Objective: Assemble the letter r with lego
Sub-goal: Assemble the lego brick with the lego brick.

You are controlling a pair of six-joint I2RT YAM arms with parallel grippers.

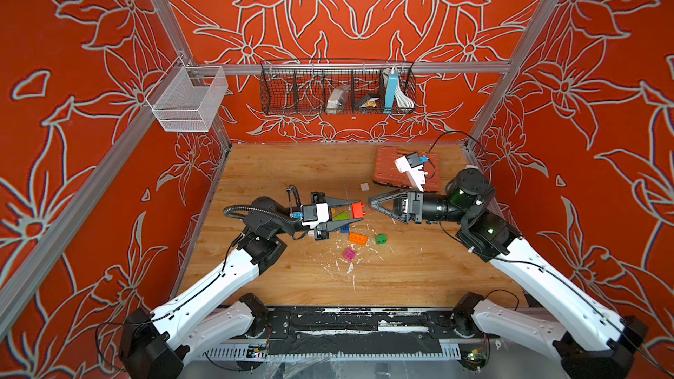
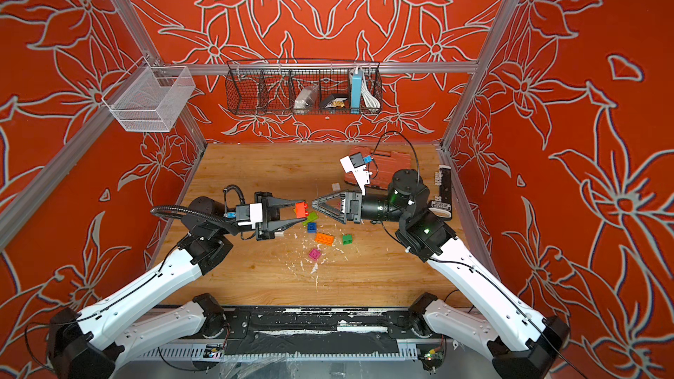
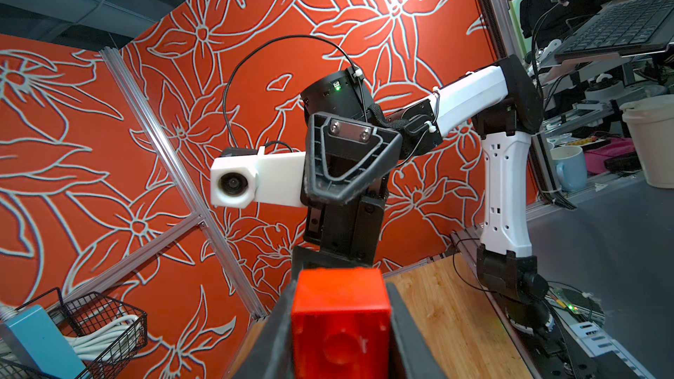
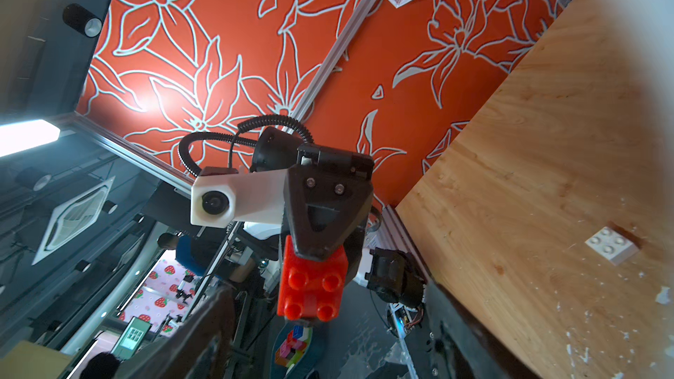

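1. Near the middle of the table: a red brick, held up off the wood.
2. Pinched tight by the left gripper, reaching in from 9 o'clock, with one finger pressed on each side of the brick.
3. Same red brick in the left wrist view, big and close, squeezed between two dark fingers.
4. Four round bumps on it in the right wrist view, facing 3 o'clock.
5. At 3 o'clock of the red brick, just beside it and not touching: the right gripper, pointing back at 9 o'clock.
6. Its fingers spread wide apart, with nothing held.
7. Under the left gripper, at 8 o'clock of the red brick: a lime brick, partly hidden.
8. At 7 o'clock of the red brick: a blue brick, just beside the lime one.
9. At 6 o'clock: an orange brick, lying flat with its bumps up.
10. At 5 o'clock: a small green brick, near the orange brick but apart from it.
11. Farther out at 6 o'clock: a pink brick, alone.
12. Between 12 and 1 o'clock: a white brick, flat on the wood, bumps up.
13. At 2 o'clock, near the back of the table: an orange case, partly hidden by the right arm's camera.
14. Around the pink brick: little white flecks scattered on the wood.
15. High on the wall at 12 o'clock: a wire basket.
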